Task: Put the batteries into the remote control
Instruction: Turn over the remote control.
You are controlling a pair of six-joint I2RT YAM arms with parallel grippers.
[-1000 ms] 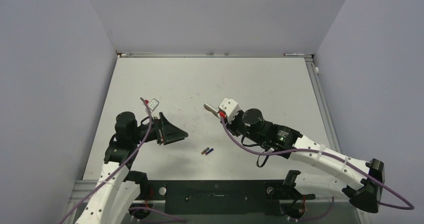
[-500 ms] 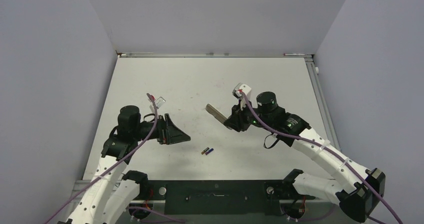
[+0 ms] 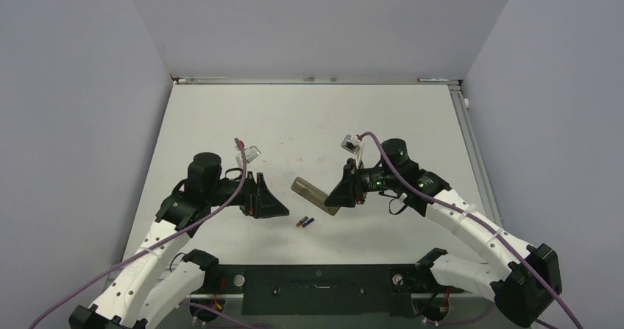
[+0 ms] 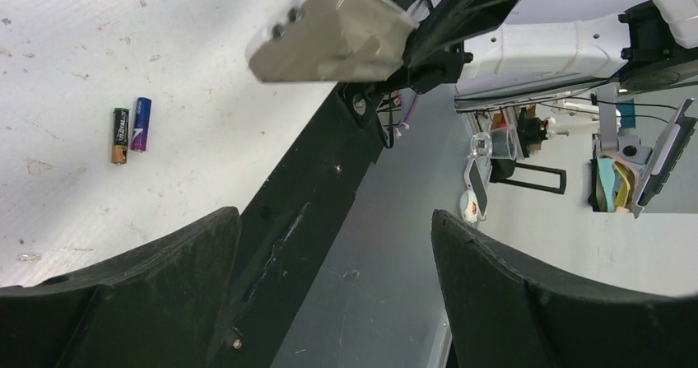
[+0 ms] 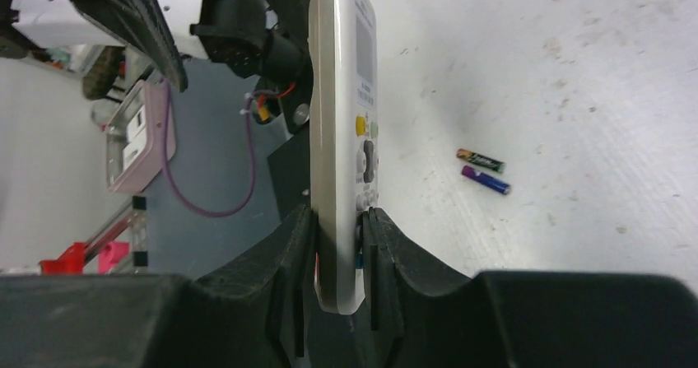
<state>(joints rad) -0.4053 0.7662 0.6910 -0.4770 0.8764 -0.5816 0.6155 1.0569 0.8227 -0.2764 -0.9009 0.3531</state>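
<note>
My right gripper is shut on one end of the remote control. The slim white handset hangs tilted above the table, its screen and buttons showing in the right wrist view. Its free end points toward my left gripper, which stands open and empty a short way to the left. The two batteries lie side by side on the table, just below and between the two grippers, touched by neither.
The white table stretches away behind the arms, with grey walls on three sides. A black mounting rail runs along the near edge, and the table's white top lies under my left gripper.
The right arm has carried the remote control toward the near side of the table. The left arm has shifted right toward the middle, its gripper still open.
</note>
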